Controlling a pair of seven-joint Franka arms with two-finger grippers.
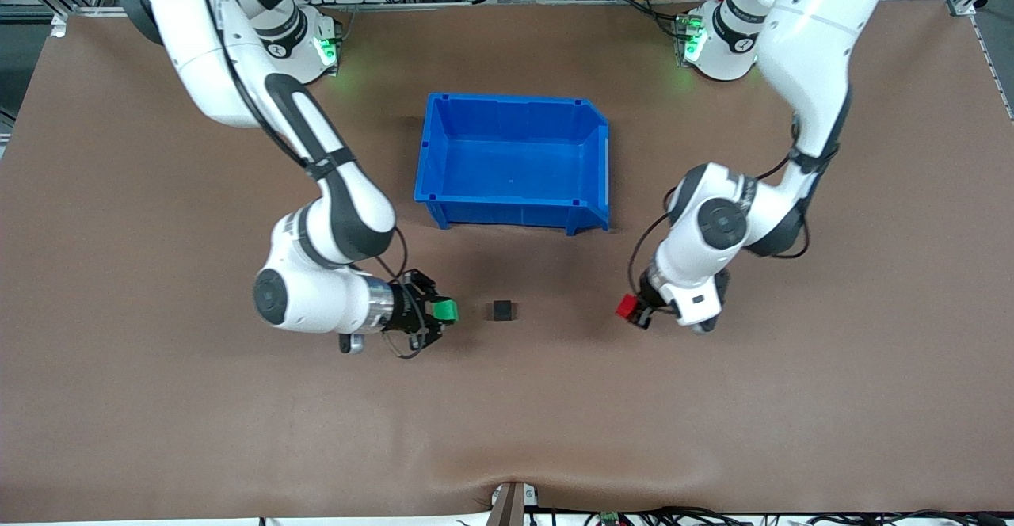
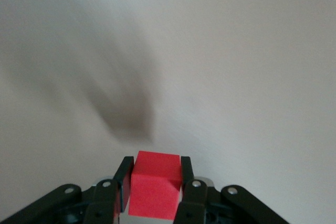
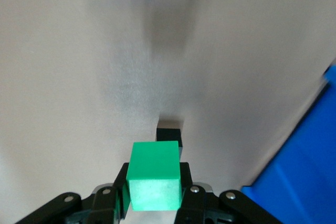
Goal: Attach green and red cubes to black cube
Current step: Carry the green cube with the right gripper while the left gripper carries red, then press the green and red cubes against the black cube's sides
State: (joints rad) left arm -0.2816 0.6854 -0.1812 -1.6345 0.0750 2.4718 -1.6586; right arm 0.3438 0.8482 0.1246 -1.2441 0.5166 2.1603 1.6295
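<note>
The black cube [image 1: 501,310] sits on the brown table, nearer to the front camera than the blue bin. My right gripper [image 1: 440,311] is shut on the green cube [image 1: 447,310] and holds it just beside the black cube, toward the right arm's end. In the right wrist view the green cube [image 3: 154,174] sits between the fingers, with the black cube [image 3: 170,134] close ahead of it. My left gripper [image 1: 631,310] is shut on the red cube [image 1: 628,305], farther from the black cube, toward the left arm's end. The red cube [image 2: 154,183] fills the jaws in the left wrist view.
An open blue bin [image 1: 515,161] stands at mid table, farther from the front camera than the cubes; its corner shows in the right wrist view [image 3: 299,171]. Brown table surface surrounds the cubes on all sides.
</note>
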